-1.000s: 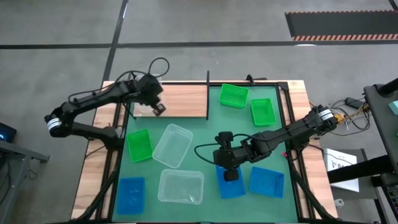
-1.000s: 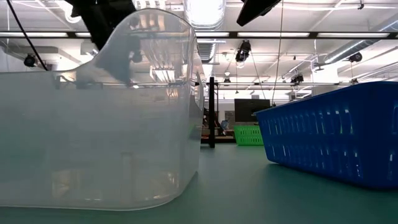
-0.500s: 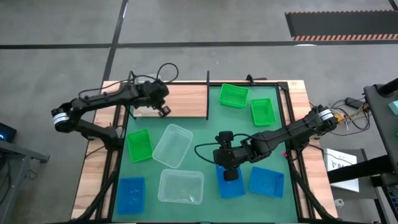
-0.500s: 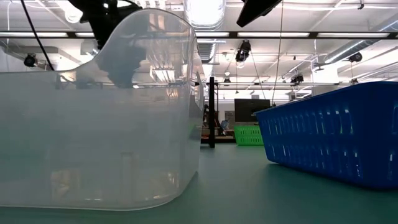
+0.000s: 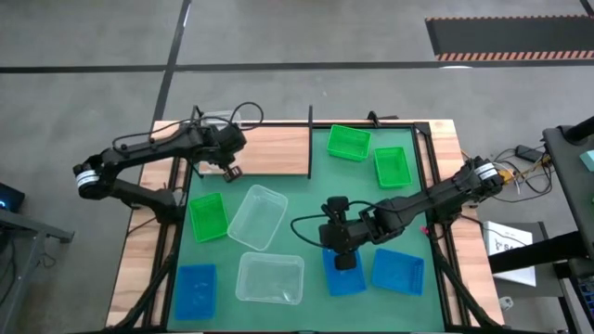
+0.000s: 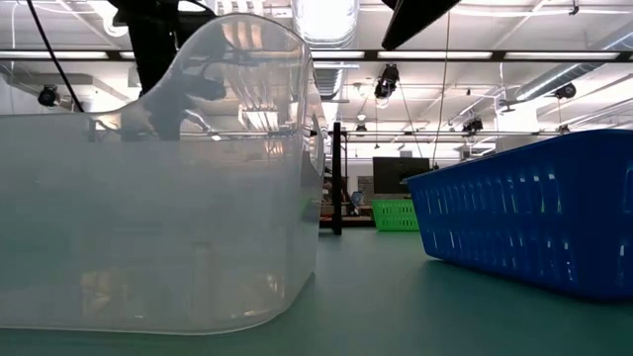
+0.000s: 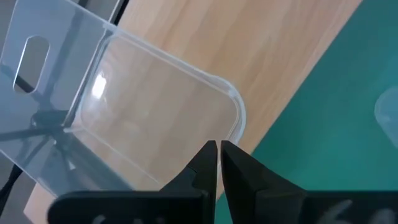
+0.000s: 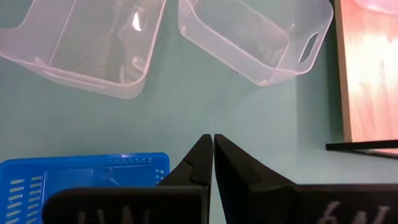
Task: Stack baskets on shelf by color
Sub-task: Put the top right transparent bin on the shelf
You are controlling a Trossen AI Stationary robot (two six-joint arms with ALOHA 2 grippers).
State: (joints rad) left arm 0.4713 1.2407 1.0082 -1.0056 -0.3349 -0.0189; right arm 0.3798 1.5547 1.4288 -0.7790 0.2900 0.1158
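Overhead, a flat light-wood shelf board with thin black metal uprights (image 5: 269,150) lies at the far left of a large green mat (image 5: 306,209) on the table. One clear translucent plastic basket (image 7: 143,124) sits on the shelf's left end; the left wrist view shows it upright on the wood, its near corner just beside the mat's edge. The left gripper (image 5: 232,171) hangs over the shelf's front edge, close to that basket, with its two dark fingers (image 7: 208,163) pressed nearly together and nothing between them. Two more clear translucent baskets lie on the mat: one tilted (image 5: 257,217) near the middle, one (image 5: 270,278) toward the near edge. Three bright green perforated baskets are spread out: one (image 5: 208,217) on the mat's left side, two at the far right, (image 5: 348,143) and (image 5: 392,167). Three blue perforated baskets sit along the near edge: one (image 5: 196,289) at the left corner, one (image 5: 345,276) right of centre, one (image 5: 398,271) just beside it. The right gripper (image 5: 344,262) is poised over the middle blue basket, its fingers (image 8: 202,158) closed against each other and empty. In the low view, a clear basket (image 6: 158,198) fills the foreground, with a blue basket (image 6: 524,218) to the right.
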